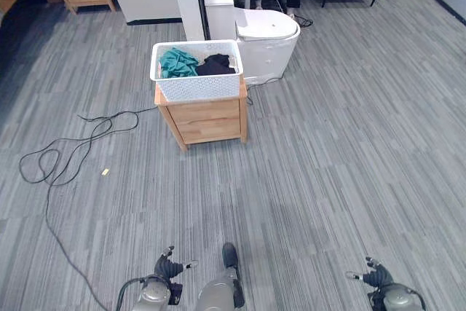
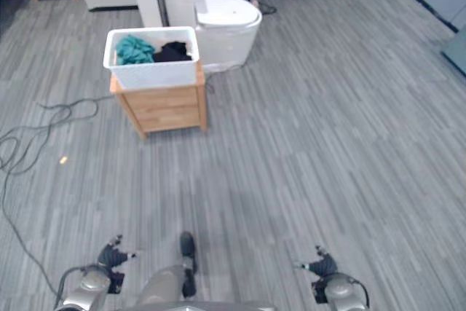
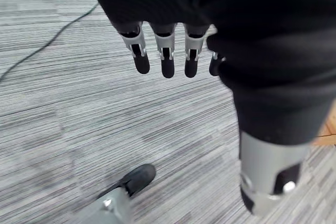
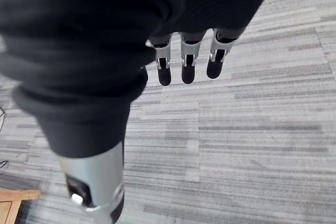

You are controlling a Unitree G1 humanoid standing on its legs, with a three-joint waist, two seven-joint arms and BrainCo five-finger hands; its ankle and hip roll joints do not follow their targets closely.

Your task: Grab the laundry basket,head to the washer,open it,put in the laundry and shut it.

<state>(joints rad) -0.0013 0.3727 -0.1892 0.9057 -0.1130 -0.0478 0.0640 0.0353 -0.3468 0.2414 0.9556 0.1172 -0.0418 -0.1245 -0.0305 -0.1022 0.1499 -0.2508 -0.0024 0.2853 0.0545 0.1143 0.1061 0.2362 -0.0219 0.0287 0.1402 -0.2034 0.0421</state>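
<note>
White perforated plastic laundry basket (image 1: 198,71) on wooden nightstand (image 1: 205,118), well ahead. Left hand (image 3: 173,51), right hand (image 4: 184,56): fingers released. Approach squarely, grip both rims.

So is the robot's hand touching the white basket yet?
Apart. In the left eye view a wide stretch of floor lies between the left hand, the right hand and the laundry basket.

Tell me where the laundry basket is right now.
In the left eye view the white laundry basket sits on a small wooden cabinet ahead, slightly left of centre, with the white toilet just behind to its right.
</note>
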